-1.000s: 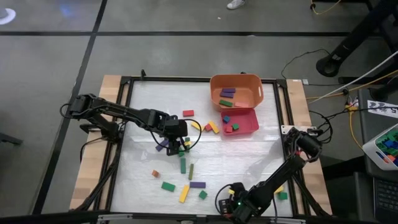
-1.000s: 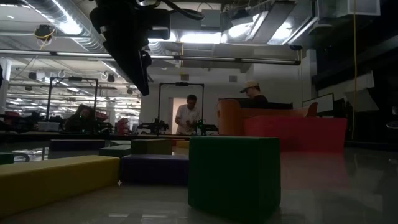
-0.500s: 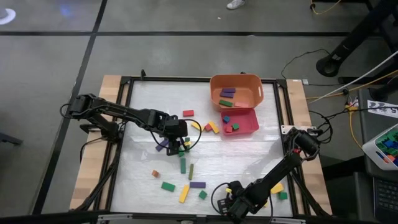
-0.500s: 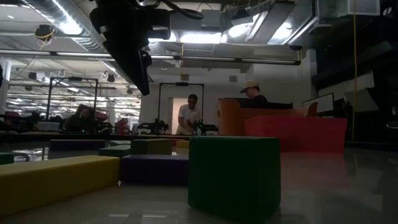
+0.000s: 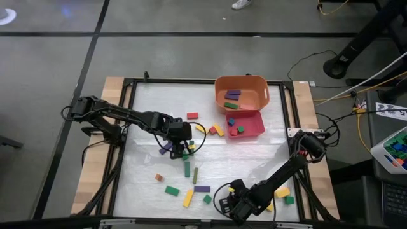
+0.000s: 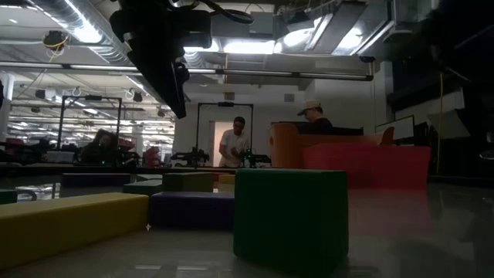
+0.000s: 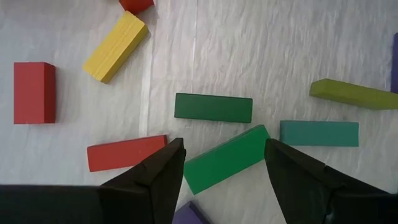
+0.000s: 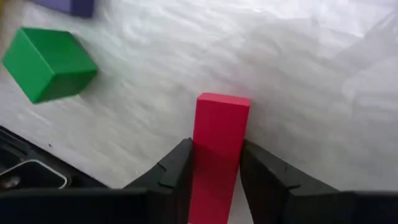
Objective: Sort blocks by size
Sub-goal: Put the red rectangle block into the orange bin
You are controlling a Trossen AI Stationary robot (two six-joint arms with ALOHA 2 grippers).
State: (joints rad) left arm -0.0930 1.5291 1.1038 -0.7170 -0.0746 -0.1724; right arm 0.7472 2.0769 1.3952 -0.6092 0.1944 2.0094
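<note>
Tabletop [image 5: 254, 159] in front of you is a pale, crinkled sheet inside a dark frame, with wooden strips down both sides and grey floor around it. From the low view you look across it into a dim workshop with strip lights, where two people [image 6: 234, 144] stand at benches far behind.

Count what you can: an orange bin [image 5: 241, 93] at the far edge holds about four blocks, purple, green and orange, and the pink-red tray [image 5: 253, 126] touching its near side holds three small ones, one blue, one green and one red. Loose on the sheet near the front you have a yellow bar [image 5: 188, 198], a purple bar [image 5: 202, 189], a green block [image 5: 172, 190], a green cube [image 5: 207, 199] and a tiny orange cube [image 5: 158, 177]. Farther back lie a red block [image 5: 192, 116] and a yellow bar [image 5: 219, 130] beside the tray.

Your left arm reaches from the left side to mid-table, bent at the elbow. Its left gripper [image 7: 221, 171] hangs with fingers spread wide over a cluster of bars, straddling a green bar [image 7: 227, 158] without touching it; a red bar [image 7: 126, 153] and a darker green bar [image 7: 213, 107] lie just beside.

Your right arm stretches from the right edge down to the front of the table. Its right gripper [image 8: 214, 177] has its fingers pressed against both sides of a red bar [image 8: 219, 143], clamping it, low over the sheet.
</note>
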